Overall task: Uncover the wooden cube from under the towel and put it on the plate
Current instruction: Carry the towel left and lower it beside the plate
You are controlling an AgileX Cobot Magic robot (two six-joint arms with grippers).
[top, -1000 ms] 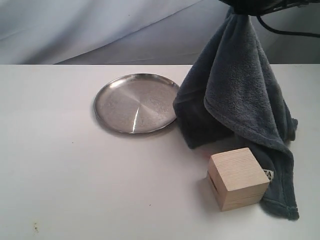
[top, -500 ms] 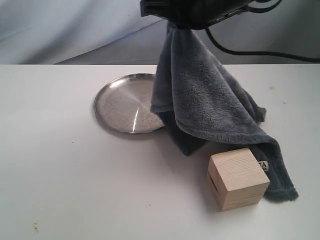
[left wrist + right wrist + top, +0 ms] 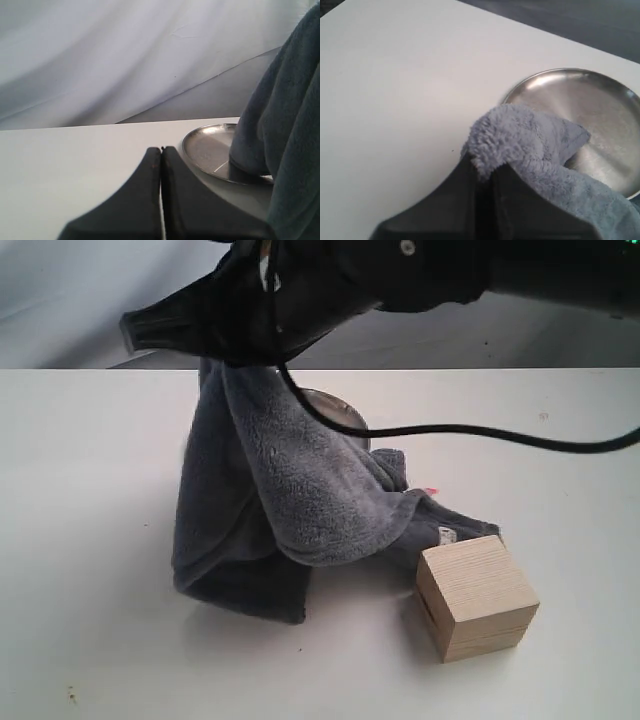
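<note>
**Op 1:** Cube location, nearest first?

**Op 2:** I see the wooden cube (image 3: 476, 597) uncovered on the table (image 3: 90, 570), just beside the towel (image 3: 270, 500). My right gripper (image 3: 485, 175) pinches the towel, which hangs across the plate (image 3: 340, 410) behind. My left gripper (image 3: 161, 155) is closed, empty.

On 1 desk (image 3: 90, 540) there were 1 wooden cube (image 3: 476, 596), 1 towel (image 3: 290, 510) and 1 plate (image 3: 592, 105). There were 2 pincers, 1 left pincer (image 3: 161, 150) and 1 right pincer (image 3: 482, 172), plus 1 black cable (image 3: 480, 430).
</note>
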